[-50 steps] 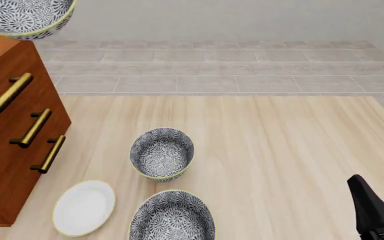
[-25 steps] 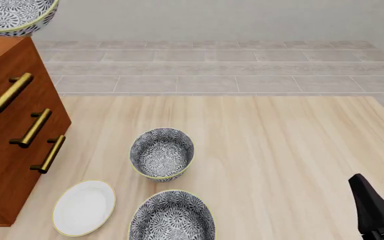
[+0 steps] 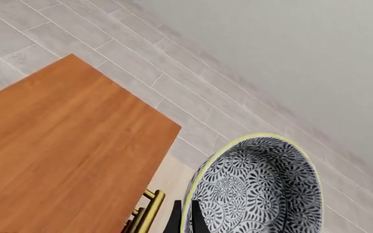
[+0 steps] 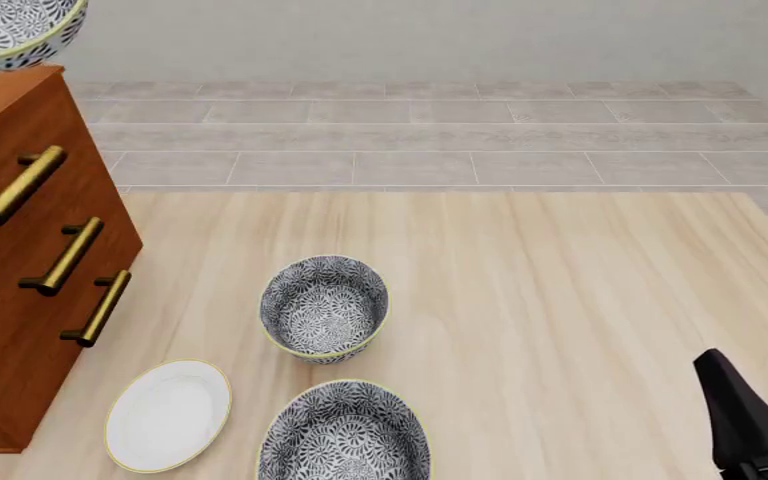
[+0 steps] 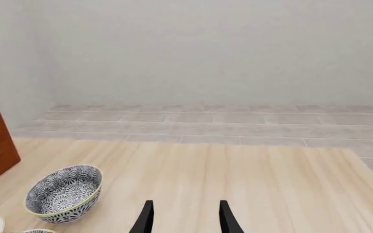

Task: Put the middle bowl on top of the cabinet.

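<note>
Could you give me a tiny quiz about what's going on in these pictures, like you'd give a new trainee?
1. True or false: the middle bowl already rests on the cabinet.
2. How many patterned bowls stand on the table?
3. Which arm's fingers pinch the lifted bowl's rim: A left, B right?

Key:
1. False; it hangs in the air by the cabinet top.
2. Two, beside a white plate.
3. A; the left gripper holds it, and the right gripper is open and empty.
</note>
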You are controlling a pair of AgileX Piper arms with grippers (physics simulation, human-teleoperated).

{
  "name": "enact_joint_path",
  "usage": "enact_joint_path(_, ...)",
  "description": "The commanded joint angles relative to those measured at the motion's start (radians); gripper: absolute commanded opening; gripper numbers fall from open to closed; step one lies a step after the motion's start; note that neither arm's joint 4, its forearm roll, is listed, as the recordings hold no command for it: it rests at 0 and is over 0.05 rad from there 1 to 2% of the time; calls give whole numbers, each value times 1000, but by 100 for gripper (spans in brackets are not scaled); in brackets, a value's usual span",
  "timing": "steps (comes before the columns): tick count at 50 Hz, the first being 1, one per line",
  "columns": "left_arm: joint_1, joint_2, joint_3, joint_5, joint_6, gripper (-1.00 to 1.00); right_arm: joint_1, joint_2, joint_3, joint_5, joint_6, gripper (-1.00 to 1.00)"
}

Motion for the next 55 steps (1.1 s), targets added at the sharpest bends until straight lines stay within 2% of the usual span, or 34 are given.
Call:
enact_joint_path(1,43,12,2,-16,-21,-100,6,0,-1,3,0,100)
enact_joint_path(24,127,26,33,-39,-75,-100,8,0,2,2,0,100)
enact_joint_path(38,163,34,50,-47,-91,-100,12,0,-11,18,1,100)
enact_joint_path(39,186,34,50,-50,-91,-100,13,0,-19,29,1,100)
enact_joint_path(50,204,44,57,-50,-133,-100,13,0,-44,52,2,100)
enact_joint_path(55,211,48,55,-50,-147,-100,14,0,-10,20,2,100)
